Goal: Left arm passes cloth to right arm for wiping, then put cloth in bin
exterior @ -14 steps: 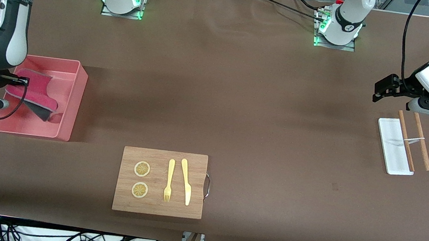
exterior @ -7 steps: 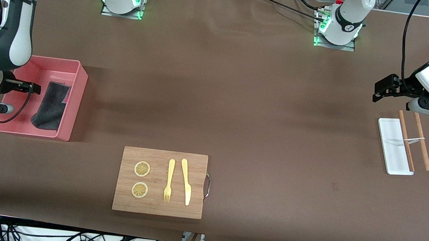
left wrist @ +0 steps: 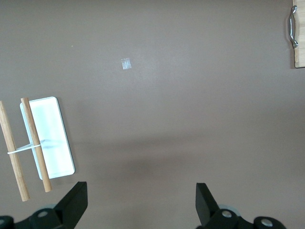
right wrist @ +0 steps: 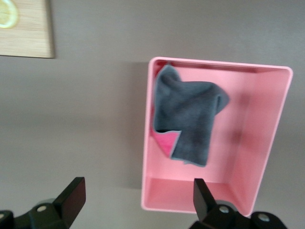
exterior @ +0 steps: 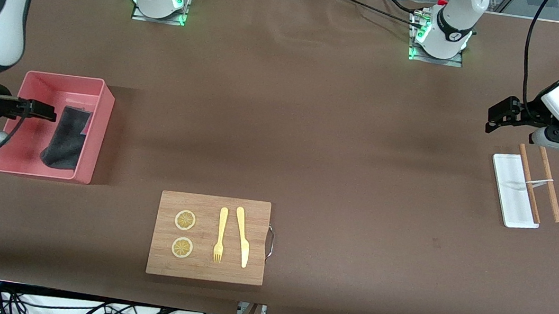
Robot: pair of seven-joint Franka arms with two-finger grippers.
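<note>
— Cloth first: where do we find it?

— We find the small soft towel (exterior: 65,137), charcoal-grey face up with a pink corner peeking out, lying crumpled in the shallow rectangular pink plastic bin (exterior: 96,129) at the right arm's end of the table, against the wall nearest the table's middle.

— And the right gripper (exterior: 29,108)?

— It hangs over the bin, fingers spread wide and holding nothing; the right wrist view shows the towel (right wrist: 188,119) lying loose in the bin (right wrist: 271,138) below it.

— What about the left gripper (exterior: 497,117)?

— It waits above the bare brown table near a flat white rectangular tray (exterior: 509,193) with two wooden sticks (exterior: 540,183) laid along one long side of it. We see its fingers parted too, and empty.

— Anything else?

— A wooden cutting board (exterior: 209,237), nearer the front camera, carries two lemon slices (exterior: 183,234), a yellow fork (exterior: 220,235) and a yellow knife (exterior: 242,237).
</note>
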